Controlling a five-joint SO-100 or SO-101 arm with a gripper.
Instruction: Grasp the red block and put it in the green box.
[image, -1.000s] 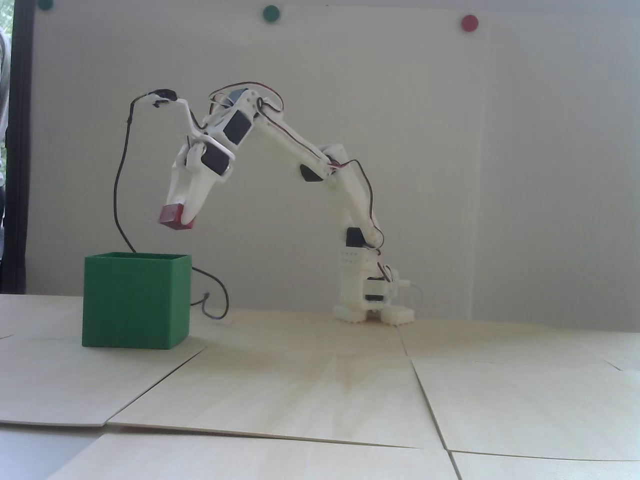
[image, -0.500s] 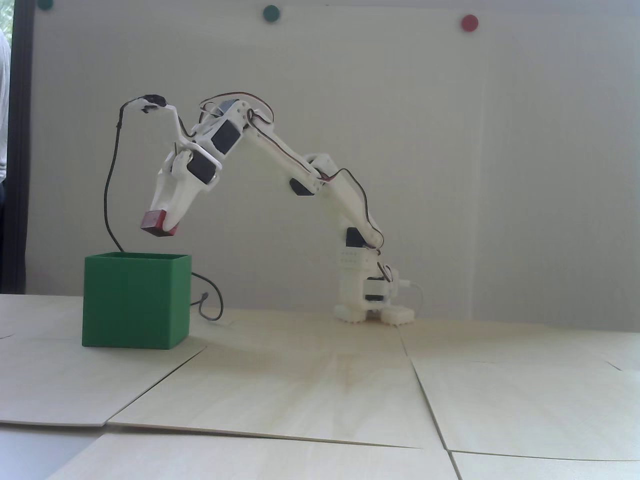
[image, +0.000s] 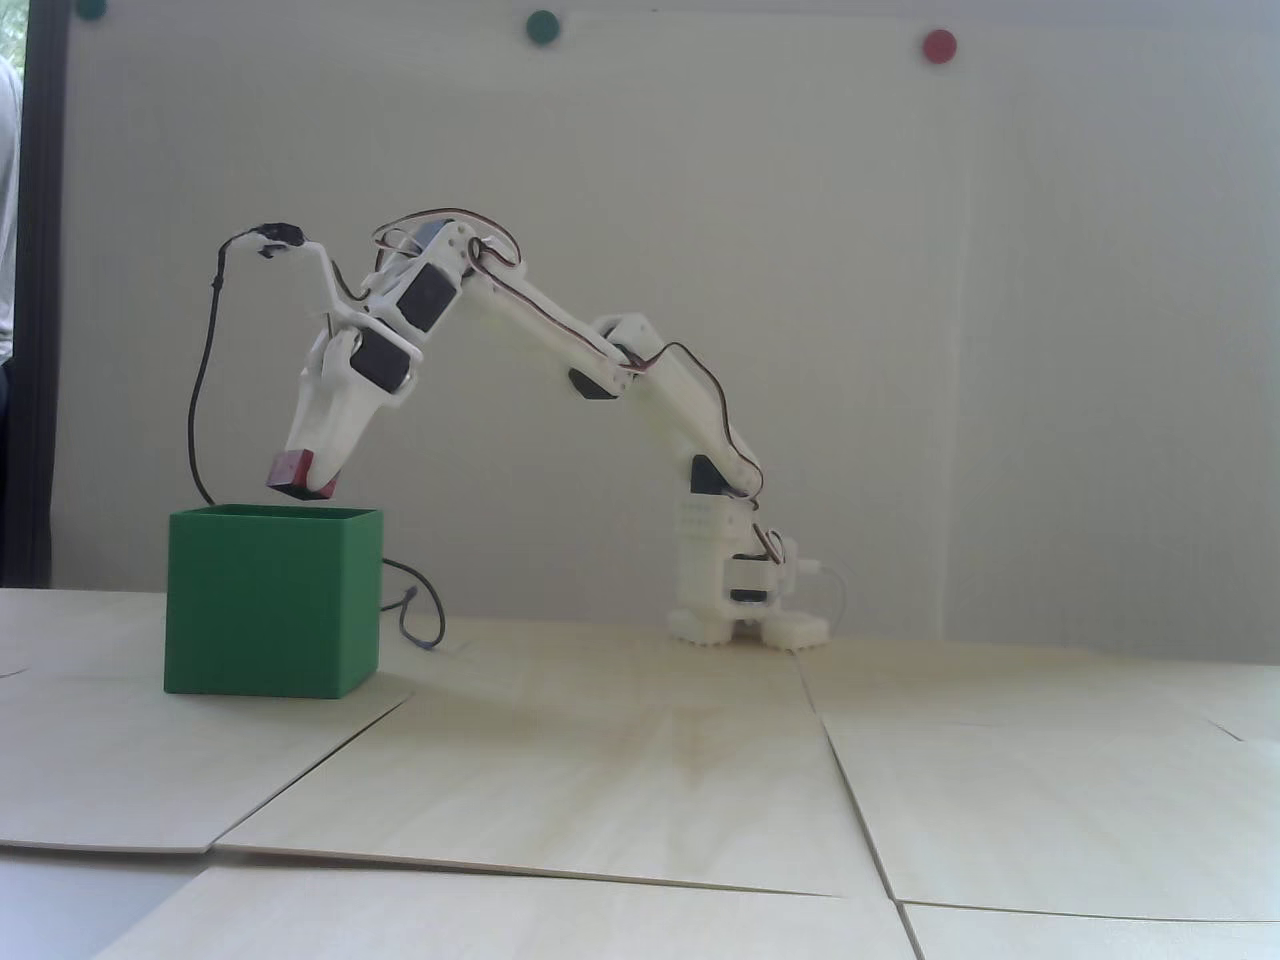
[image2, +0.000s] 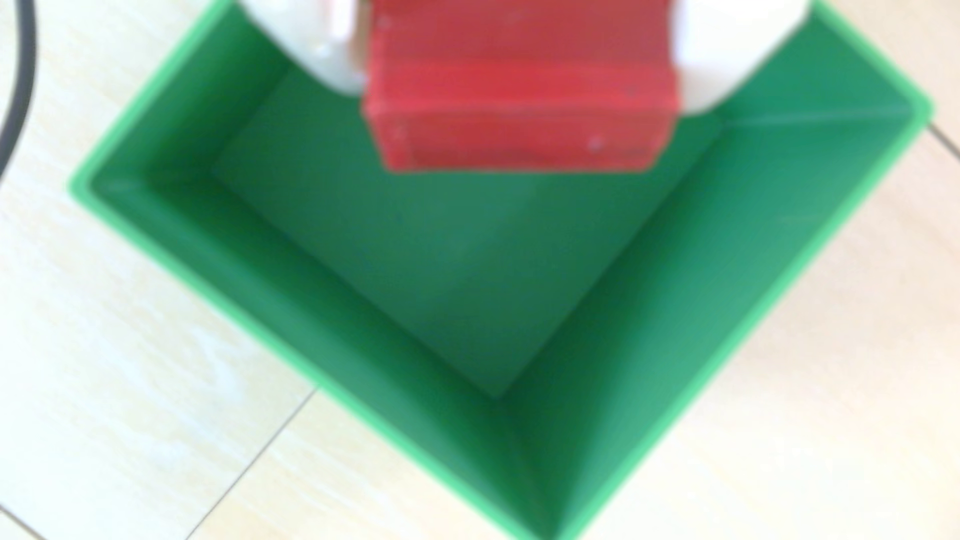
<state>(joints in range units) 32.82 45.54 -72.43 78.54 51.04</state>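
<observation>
Lower now: red block (image: 292, 473) (tilted), crosswise.

arm (image: 560, 340): reaching left, wrist pitched down | jaws: clamped, holding

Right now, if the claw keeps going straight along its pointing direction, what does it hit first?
Probably the inside of the green box. The claw, shut on the red block, points down into the open top; the wrist view shows the box's bare floor below. Exact depth is unclear.
</observation>
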